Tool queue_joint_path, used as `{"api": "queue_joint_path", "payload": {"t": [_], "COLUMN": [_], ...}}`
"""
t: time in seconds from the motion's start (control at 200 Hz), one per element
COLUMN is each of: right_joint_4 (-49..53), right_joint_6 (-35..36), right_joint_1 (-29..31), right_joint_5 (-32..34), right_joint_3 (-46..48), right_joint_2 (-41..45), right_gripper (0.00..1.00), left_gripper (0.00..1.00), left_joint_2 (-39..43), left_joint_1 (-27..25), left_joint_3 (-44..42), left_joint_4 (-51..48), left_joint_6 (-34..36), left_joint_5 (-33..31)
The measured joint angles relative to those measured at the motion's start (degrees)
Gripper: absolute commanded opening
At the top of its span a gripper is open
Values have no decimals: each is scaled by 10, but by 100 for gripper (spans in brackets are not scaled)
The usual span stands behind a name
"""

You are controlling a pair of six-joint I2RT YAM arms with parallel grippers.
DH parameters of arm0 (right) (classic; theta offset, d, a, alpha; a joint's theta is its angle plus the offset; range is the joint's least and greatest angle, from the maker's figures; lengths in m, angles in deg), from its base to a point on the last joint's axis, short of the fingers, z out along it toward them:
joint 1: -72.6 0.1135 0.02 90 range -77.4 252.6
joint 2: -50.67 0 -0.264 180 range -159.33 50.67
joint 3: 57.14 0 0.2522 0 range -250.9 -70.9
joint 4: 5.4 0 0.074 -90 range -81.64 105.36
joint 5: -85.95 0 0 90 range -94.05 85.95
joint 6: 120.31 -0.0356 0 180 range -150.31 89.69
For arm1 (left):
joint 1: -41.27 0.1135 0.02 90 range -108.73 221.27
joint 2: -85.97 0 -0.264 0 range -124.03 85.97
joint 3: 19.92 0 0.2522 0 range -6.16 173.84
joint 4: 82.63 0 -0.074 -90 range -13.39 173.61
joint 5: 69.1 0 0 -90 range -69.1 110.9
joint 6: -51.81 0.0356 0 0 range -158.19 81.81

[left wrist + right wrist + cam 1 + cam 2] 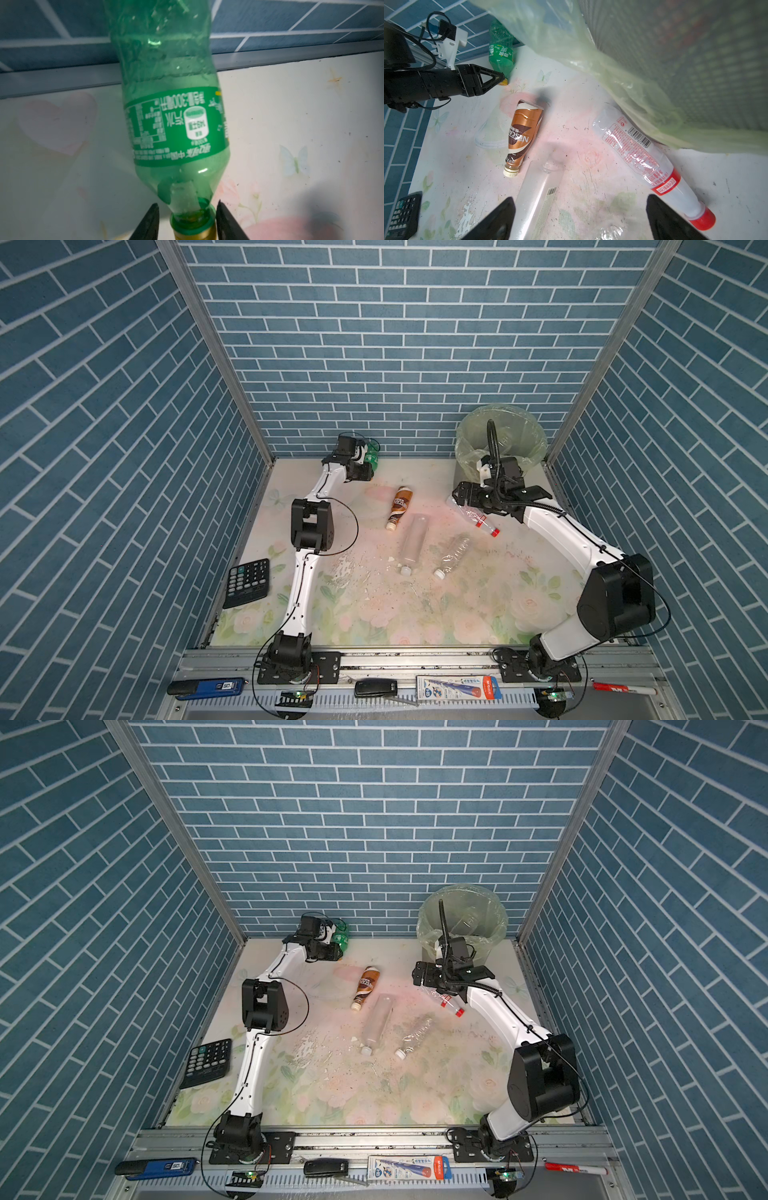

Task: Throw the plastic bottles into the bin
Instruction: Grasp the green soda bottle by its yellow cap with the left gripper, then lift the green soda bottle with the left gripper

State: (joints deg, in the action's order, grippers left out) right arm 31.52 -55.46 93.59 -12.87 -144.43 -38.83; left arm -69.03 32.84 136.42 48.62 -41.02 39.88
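Observation:
A green bottle (174, 116) lies by the back wall, also in a top view (372, 454). My left gripper (188, 205) straddles its neck above the yellow cap: one finger touches the neck ring, the other stands a small gap off. My right gripper (579, 207) hangs open and empty over the table beside the bin (536, 448). Under it lie a clear bottle with a red label and cap (643, 158) and a frosted bottle (542, 193). A brown bottle (401, 506) and a crumpled clear bottle (453, 553) lie mid-table.
A black calculator (247, 583) sits at the table's left edge. The bin's green bag (612, 68) hangs down close to my right gripper. A stapler (208, 686), a packet (457, 688) and a marker (623, 689) lie on the front rail.

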Motion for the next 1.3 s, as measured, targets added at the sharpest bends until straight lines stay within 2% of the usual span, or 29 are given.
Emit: {"api": "queue_joint_path", "payload": {"t": [0.26, 0.56, 0.66, 0.805, 0.91, 1.3], "right_joint_4": [0, 0, 0, 0, 0, -4], "right_joint_6": [0, 0, 0, 0, 0, -1], "right_joint_1": [-1, -1, -1, -1, -2, -3], "right_joint_5": [-2, -4, -4, -5, -5, -20], "right_joint_3": [0, 0, 0, 0, 0, 0], "right_joint_2": [0, 0, 0, 0, 0, 22], "right_gripper": [98, 98, 98, 98, 99, 99], "left_gripper": [50, 46, 40, 27, 24, 23], "left_joint_2": [-3, -3, -3, -3, -3, 108], "left_joint_1": [0, -1, -2, -2, -2, -2], "left_joint_3": [0, 0, 0, 0, -1, -208], "left_joint_4": [-14, -12, -11, -7, -2, 105], "left_joint_6": [-16, -22, -25, -27, -32, -58], "left_joint_5": [-14, -14, -14, -14, -10, 23]}}
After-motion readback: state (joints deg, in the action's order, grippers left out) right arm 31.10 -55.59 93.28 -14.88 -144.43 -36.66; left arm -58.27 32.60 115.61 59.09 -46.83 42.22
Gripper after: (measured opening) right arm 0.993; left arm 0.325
